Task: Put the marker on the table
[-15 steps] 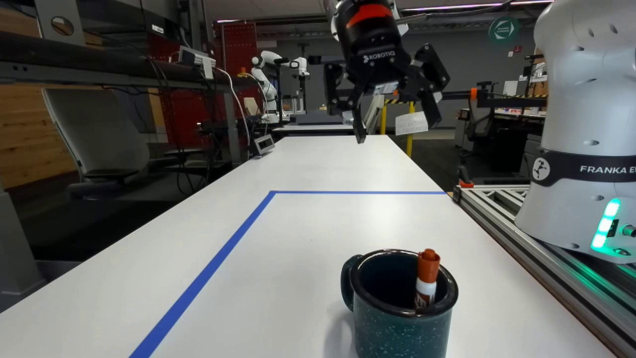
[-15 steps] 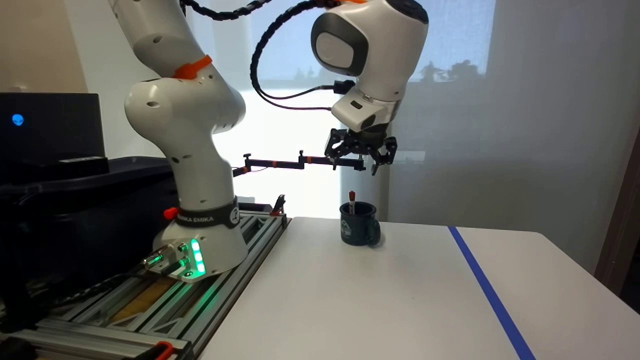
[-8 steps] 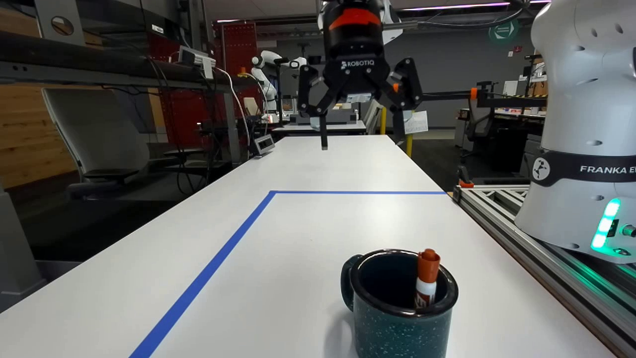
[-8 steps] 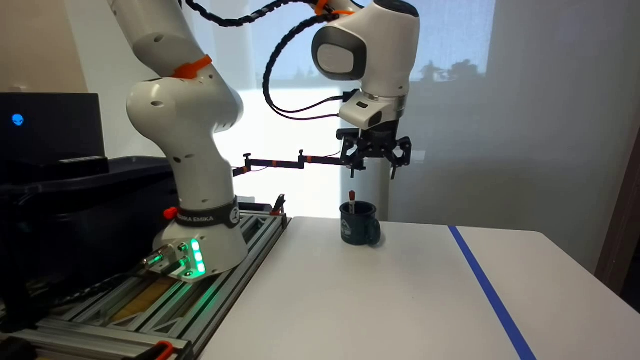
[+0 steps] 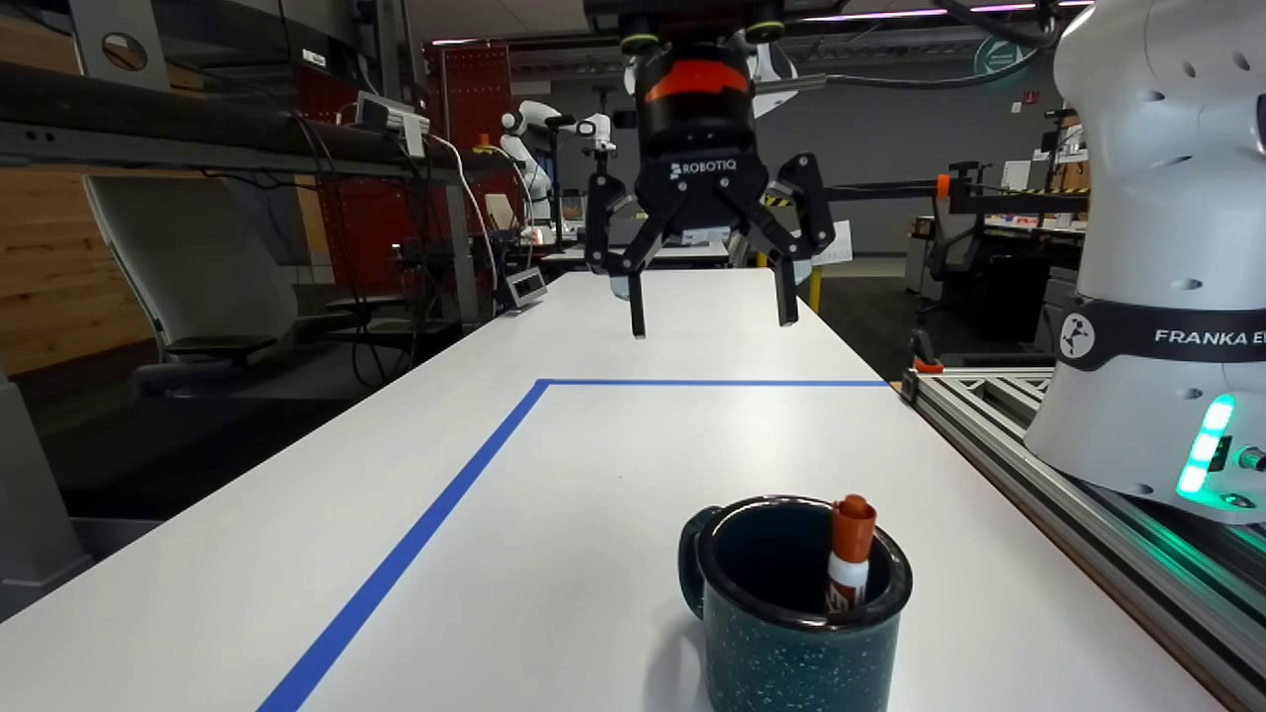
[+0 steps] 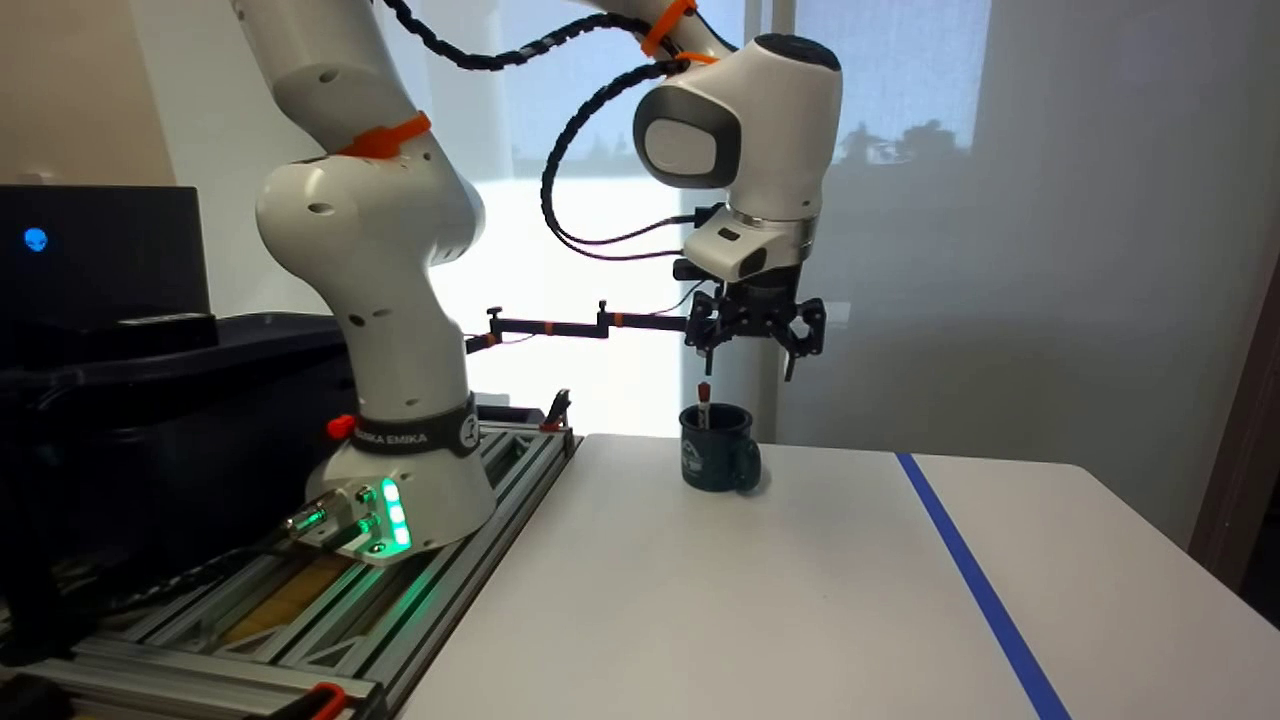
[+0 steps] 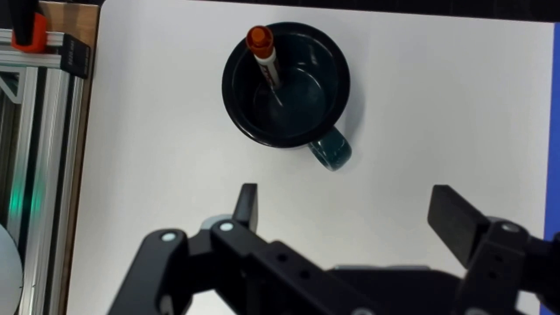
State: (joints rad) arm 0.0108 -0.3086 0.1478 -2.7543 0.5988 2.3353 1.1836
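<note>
The marker (image 5: 851,549), white with an orange-red cap, stands tilted inside a dark green mug, cap end up, leaning on the rim. It also shows in an exterior view (image 6: 704,402) and in the wrist view (image 7: 267,61). The white table (image 5: 593,564) with blue tape lines bears the mug. My gripper (image 5: 713,329) points down, open and empty, above the table. In the wrist view the gripper (image 7: 343,192) has its jaws wide apart, and the marker lies ahead of them, toward the left finger (image 7: 247,203). In an exterior view the gripper (image 6: 748,377) is higher than the mug.
The mug (image 5: 796,663) stands upright near the table's end, and its handle (image 7: 331,151) faces the gripper in the wrist view. A grey metal rail (image 6: 480,590) runs along the table's side by the arm base. A small grey device (image 5: 524,287) sits at the table's far edge.
My gripper has turned a little, still tilted, and has come lower. It stays open. The marker and mug have not moved.
</note>
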